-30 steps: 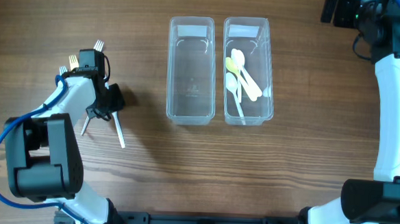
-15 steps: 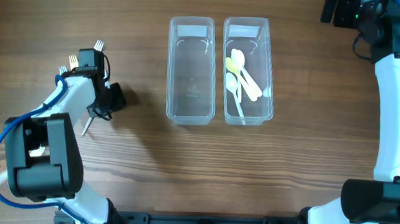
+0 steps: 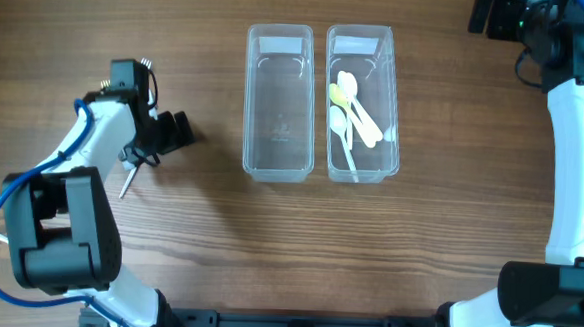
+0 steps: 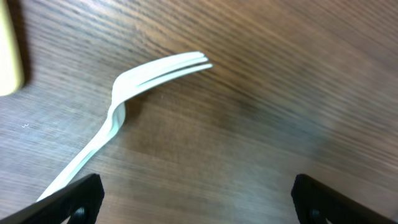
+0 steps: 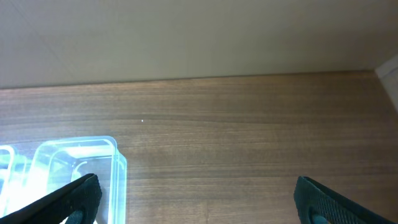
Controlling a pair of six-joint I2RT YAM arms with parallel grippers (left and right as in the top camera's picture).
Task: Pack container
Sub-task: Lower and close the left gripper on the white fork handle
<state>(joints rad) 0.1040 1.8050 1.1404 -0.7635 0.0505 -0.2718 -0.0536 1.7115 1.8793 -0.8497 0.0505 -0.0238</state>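
Note:
Two clear plastic containers stand side by side. The left container (image 3: 274,163) is empty. The right container (image 3: 358,167) holds several pale spoons (image 3: 351,112). My left gripper (image 3: 174,130) (image 4: 196,202) hovers open over the table, left of the containers, with nothing between its fingers. A white plastic fork (image 4: 121,102) lies flat on the wood just ahead of the left finger. In the overhead view only a fork handle (image 3: 128,182) pokes out below that arm. My right gripper (image 3: 488,16) (image 5: 199,199) is open at the far right corner, with a container corner (image 5: 93,165) ahead.
Fork tines (image 3: 145,66) stick out behind the left wrist. A cream-coloured object (image 4: 9,50) sits at the left wrist view's top left edge. The table's back edge and a wall (image 5: 199,37) are ahead of the right gripper.
My left gripper's jaws have spread from nearly shut to wide open and risen slightly. One of the two handles seen below it no longer shows. The right arm is still.

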